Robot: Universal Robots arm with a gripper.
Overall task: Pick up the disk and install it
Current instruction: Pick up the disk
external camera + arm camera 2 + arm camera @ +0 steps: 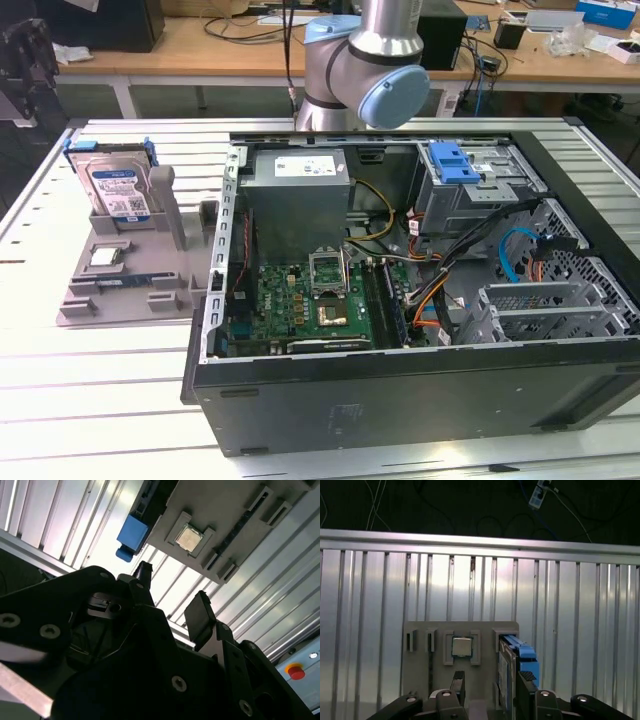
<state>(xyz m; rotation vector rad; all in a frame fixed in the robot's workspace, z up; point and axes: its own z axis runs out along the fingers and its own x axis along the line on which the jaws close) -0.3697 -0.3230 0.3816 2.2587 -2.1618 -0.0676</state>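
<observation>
The disk (118,190) is a silver hard drive with a white-and-blue label in a blue bracket. It stands upright in a grey holder (130,280) on the exterior view's left. In the first wrist view the disk (521,656) appears edge-on, close to one of my fingers (524,690). My gripper (491,690) hangs above the holder, open, with nothing between its fingers. In the second wrist view the gripper (172,597) is also open, and the disk's blue bracket (132,534) lies beyond it.
A small square processor chip (462,646) sits in the holder beside the disk. An open computer case (400,400) lies on the slatted metal table, with a motherboard (310,300) and a drive bay holding a blue clip (452,160). The arm (370,60) stands behind the case.
</observation>
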